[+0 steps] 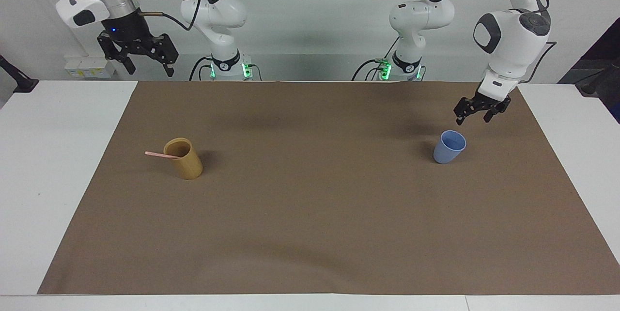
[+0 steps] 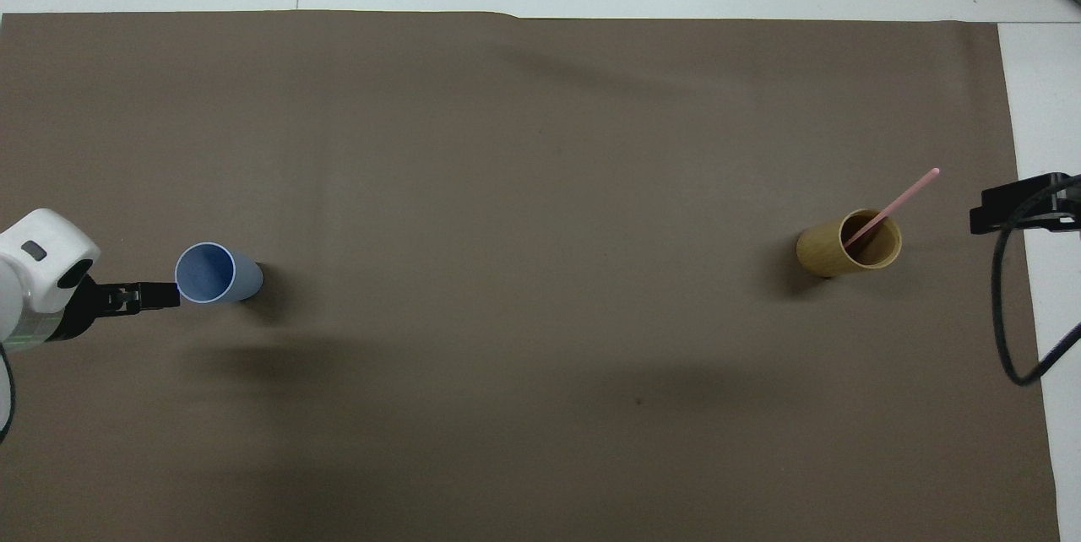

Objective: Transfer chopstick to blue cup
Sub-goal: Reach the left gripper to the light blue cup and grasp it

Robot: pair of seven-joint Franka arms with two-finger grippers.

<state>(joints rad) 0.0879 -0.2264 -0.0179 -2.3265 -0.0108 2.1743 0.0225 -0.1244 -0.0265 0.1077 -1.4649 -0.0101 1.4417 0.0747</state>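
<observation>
- Left claw [image 1: 475,116] hangs in the air, fingers spread wide and empty, just above and beside the blue cup [image 1: 449,147], at about 1 o'clock from it in the facing view.
- Chopstick [image 1: 162,155] leans in the tan cup [image 1: 183,158], tip pointing to 9 o'clock in that view.
- Right claw [image 1: 147,61] waits high by the surface [image 1: 53,156] edge, wide, empty.
</observation>
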